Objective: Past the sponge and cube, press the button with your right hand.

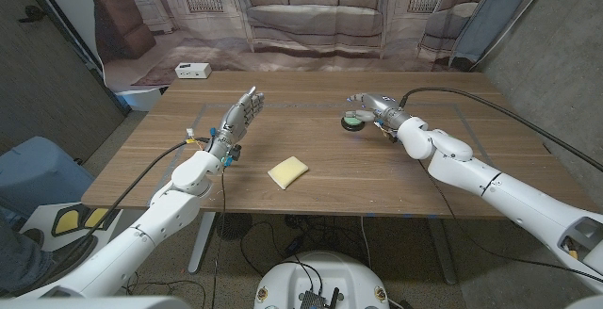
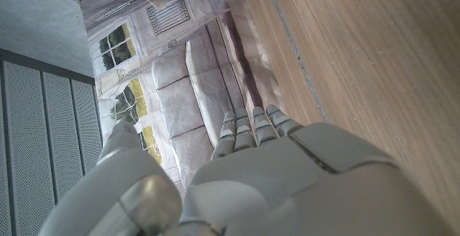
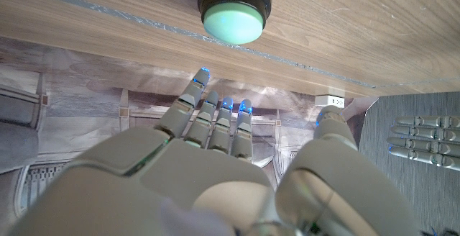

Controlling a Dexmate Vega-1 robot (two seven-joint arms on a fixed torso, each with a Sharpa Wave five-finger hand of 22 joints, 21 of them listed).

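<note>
The button [image 1: 353,121], a pale green dome on a black base, sits on the wooden table [image 1: 320,149] right of centre; it also shows in the right wrist view [image 3: 234,9]. My right hand [image 1: 374,107] hovers just behind and over it with fingers stretched out and apart, holding nothing [image 3: 215,164]; I cannot tell whether it touches the dome. A yellow sponge [image 1: 287,171] lies near the table's front middle. My left hand [image 1: 239,119] is raised over the left part of the table, fingers extended and empty [image 2: 273,178].
A small white box [image 1: 192,70] lies on the table at its far left corner. A backdrop printed with a sofa [image 1: 306,17] hangs behind the table. Black cables run along both arms. Bare wood lies between the sponge and the button.
</note>
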